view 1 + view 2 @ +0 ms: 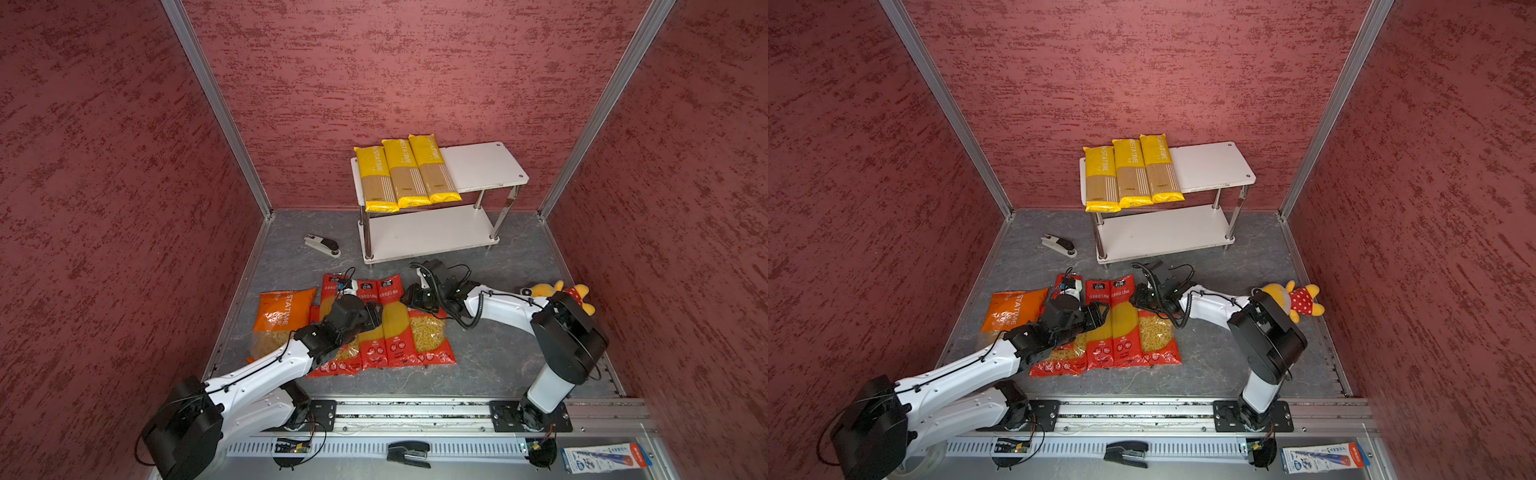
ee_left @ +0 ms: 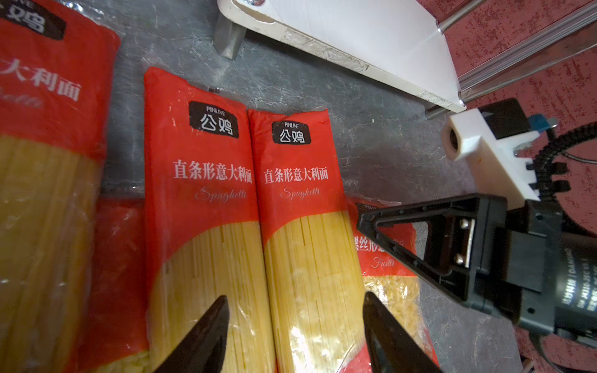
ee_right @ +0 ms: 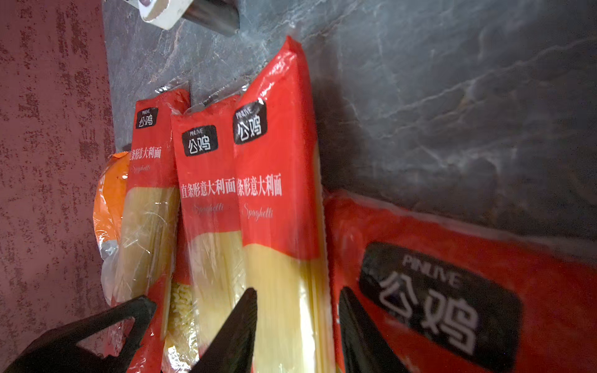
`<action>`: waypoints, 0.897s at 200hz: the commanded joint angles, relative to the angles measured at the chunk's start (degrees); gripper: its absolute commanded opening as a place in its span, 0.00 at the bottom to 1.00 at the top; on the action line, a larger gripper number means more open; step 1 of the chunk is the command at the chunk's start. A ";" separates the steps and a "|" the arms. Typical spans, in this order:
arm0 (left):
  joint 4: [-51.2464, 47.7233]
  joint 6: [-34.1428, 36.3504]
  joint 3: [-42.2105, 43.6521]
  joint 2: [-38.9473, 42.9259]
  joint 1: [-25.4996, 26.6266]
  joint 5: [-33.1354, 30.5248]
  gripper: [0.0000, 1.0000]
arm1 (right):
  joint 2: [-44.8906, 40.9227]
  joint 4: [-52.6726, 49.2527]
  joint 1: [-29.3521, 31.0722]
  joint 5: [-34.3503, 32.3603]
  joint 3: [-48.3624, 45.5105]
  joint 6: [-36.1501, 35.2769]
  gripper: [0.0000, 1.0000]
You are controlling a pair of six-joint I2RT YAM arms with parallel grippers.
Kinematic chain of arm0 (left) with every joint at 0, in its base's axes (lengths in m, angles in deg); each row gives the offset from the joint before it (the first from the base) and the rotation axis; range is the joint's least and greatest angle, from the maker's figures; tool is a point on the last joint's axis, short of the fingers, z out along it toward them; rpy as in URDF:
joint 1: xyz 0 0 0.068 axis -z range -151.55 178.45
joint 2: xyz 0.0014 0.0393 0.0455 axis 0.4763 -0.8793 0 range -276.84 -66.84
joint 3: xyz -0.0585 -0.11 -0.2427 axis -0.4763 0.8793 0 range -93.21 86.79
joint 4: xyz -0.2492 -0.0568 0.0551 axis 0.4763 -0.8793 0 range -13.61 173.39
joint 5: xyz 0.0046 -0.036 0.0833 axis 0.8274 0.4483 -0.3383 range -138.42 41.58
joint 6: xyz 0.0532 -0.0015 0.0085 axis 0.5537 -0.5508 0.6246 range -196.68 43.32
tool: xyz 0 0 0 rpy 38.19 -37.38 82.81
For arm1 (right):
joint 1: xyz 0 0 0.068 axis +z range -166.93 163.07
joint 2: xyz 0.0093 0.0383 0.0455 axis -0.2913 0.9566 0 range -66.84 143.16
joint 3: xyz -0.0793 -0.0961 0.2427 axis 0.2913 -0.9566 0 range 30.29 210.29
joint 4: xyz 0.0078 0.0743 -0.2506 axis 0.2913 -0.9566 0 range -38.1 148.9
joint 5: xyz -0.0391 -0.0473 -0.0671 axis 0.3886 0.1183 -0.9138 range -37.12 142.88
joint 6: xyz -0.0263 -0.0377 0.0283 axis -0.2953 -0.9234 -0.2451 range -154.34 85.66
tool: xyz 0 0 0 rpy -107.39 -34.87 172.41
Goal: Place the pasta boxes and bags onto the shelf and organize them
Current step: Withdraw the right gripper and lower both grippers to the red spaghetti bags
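The shelf stands at the back, with three yellow spaghetti packs side by side on the left of its top board; its lower board is bare. Three red spaghetti packs lie in a row on the floor, over two red fusilli bags, with an orange bag to their left. My right gripper is part open across the rightmost red spaghetti pack, which tilts up on one edge. My left gripper hangs open above the same pack and its neighbour.
A white and black stapler lies left of the shelf. A yellow plush toy in a red dress sits behind the right arm. On the front rail are a black stapler and a blue-white carton. Red walls enclose three sides.
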State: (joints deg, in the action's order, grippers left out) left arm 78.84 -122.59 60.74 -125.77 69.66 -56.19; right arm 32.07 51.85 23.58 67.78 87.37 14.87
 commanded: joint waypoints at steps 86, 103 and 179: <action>3.28 -0.72 0.92 -0.84 -0.08 1.00 0.66 | 5.01 1.36 2.83 3.76 5.06 -0.77 0.41; 3.52 -0.84 1.08 -0.80 -0.10 1.00 0.66 | 5.96 0.95 2.91 2.68 4.84 -1.35 0.41; 0.98 3.00 -0.43 1.86 -1.67 1.76 0.74 | 1.29 11.23 2.90 2.16 -1.48 -2.61 0.10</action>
State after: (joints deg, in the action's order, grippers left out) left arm 80.70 -122.07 61.38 -125.86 69.20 -54.86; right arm 37.10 57.16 25.74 69.61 88.11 13.08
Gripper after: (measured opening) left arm 0.724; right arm 0.143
